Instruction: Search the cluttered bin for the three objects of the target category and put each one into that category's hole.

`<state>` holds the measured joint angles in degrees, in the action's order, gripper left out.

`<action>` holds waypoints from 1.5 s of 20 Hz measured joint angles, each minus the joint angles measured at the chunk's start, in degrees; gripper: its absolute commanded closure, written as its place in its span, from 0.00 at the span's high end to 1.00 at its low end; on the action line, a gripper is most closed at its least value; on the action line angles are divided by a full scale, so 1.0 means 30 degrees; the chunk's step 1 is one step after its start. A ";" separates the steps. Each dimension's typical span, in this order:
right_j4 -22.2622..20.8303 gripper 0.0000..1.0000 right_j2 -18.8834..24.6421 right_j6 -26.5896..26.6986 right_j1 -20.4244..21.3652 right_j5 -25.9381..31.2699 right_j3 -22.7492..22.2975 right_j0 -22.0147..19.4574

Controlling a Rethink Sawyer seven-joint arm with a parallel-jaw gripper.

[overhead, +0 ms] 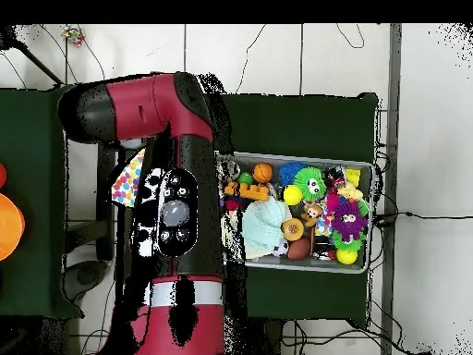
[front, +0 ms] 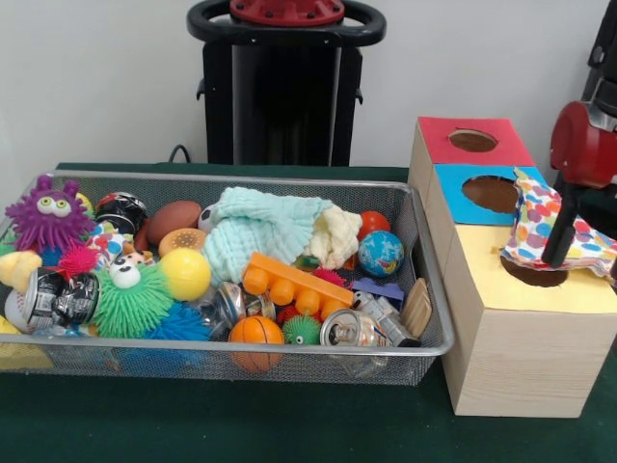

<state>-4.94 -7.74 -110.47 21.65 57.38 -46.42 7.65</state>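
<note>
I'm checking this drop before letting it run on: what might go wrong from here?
The polka-dot cloth is draped over the yellow box's hole, with much of it spread across the top toward the blue panel, so it may snag on the rim rather than fall through. It could also lift back out with the gripper when the arm rises.

The open tool (front: pixel 559 253) has let go of a polka-dot cloth (front: pixel 540 222) over the yellow box's hole (front: pixel 533 274); a mint cloth (front: pixel 258 230) (crumpled) lies in the bin (front: pixel 424 340).
</note>
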 measured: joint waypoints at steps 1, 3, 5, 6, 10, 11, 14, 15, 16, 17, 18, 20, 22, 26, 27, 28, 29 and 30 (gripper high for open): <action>-0.0008 1.00 0.0000 0.0000 -0.0018 0.0000 0.0086 0.0022; -0.0016 1.00 -0.0003 0.0000 -0.0080 0.0000 0.0390 0.0065; -0.0016 1.00 -0.0003 0.0000 -0.0177 0.0000 0.0822 0.0077; -0.0014 1.00 -0.0003 0.0000 -0.0194 0.0002 0.0912 0.0077; 0.0055 1.00 0.0019 0.0000 -0.0261 0.0020 0.1301 0.0071; 0.0086 1.00 0.0028 0.0000 -0.0265 0.0024 0.1350 0.0065; 0.0310 1.00 0.0097 0.0000 -0.0263 0.0024 0.1422 0.0022; 0.0419 1.00 0.0138 0.0000 -0.0265 0.0024 0.1420 -0.0002; 0.0490 1.00 0.0171 0.0000 -0.0267 0.0024 0.1420 -0.0018; 0.0631 1.00 0.0256 0.0000 -0.0267 0.0055 0.1420 -0.0055; 0.0721 1.00 0.0328 0.0000 -0.0263 0.0087 0.1422 -0.0079; 0.0808 1.00 0.0427 0.0000 -0.0259 0.0151 0.1422 -0.0106; 0.0882 1.00 0.0518 0.0000 -0.0263 0.0202 0.1420 -0.0124; 0.1016 1.00 0.0769 0.0000 -0.0255 0.0218 0.1420 -0.0169; 0.1067 1.00 0.0846 0.0000 -0.0253 0.0218 0.1420 -0.0183; 0.1118 1.00 0.0921 0.0000 -0.0249 0.0216 0.1420 -0.0195; 0.1169 1.00 0.0995 0.0000 -0.0246 0.0214 0.1420 -0.0208; 0.1231 1.00 0.1059 0.0000 -0.0242 0.0218 0.1420 -0.0218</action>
<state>-1.24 -4.56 -110.47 20.92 58.03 -42.16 6.99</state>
